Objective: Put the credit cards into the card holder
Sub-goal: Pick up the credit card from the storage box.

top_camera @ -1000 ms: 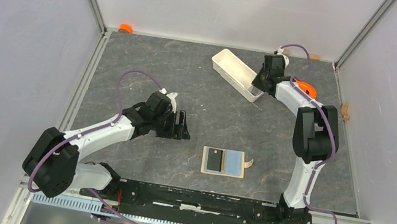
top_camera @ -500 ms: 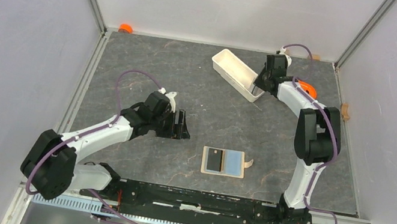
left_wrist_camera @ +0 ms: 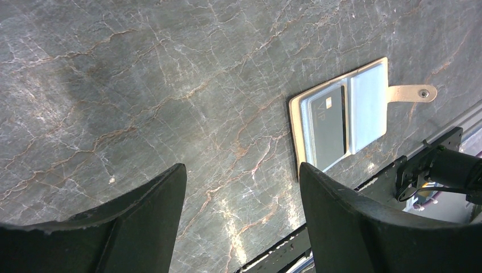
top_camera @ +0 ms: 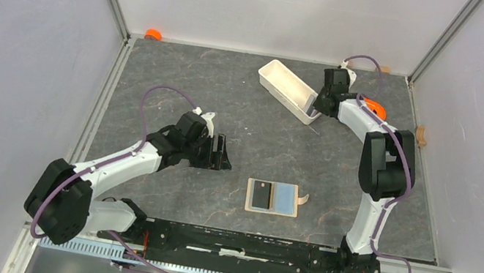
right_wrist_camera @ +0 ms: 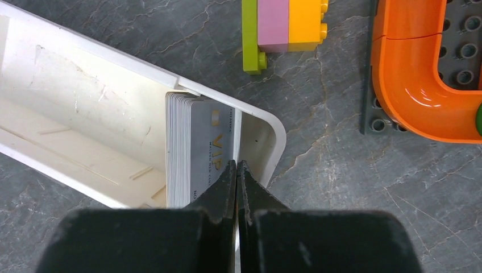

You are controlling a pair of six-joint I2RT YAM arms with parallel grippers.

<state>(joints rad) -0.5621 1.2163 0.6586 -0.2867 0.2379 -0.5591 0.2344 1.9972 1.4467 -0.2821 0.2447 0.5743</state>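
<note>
The credit cards stand on edge in a tight stack at the end of the white tray, at 1 o'clock on the table. A grey one marked VIP faces outward. The right gripper sits at the stack's outer edge, between it and the tray's end wall, with its fingers pressed together. Whether a single card is caught between them I cannot tell.

To do this pick well, the lift should run slowly and straight along the card's own plane, so that neighbouring cards are not dragged out and the tray does not tip. If nothing rises, it is better to reopen and bite one edge only.

The card holder lies open and flat at 6 o'clock, well apart from the tray. A black card sits in its left half, and the pale blue half shows none. The left gripper, fingers spread and holding nothing, hovers at 10 o'clock of the holder, well placed to pin it during insertion.
</note>
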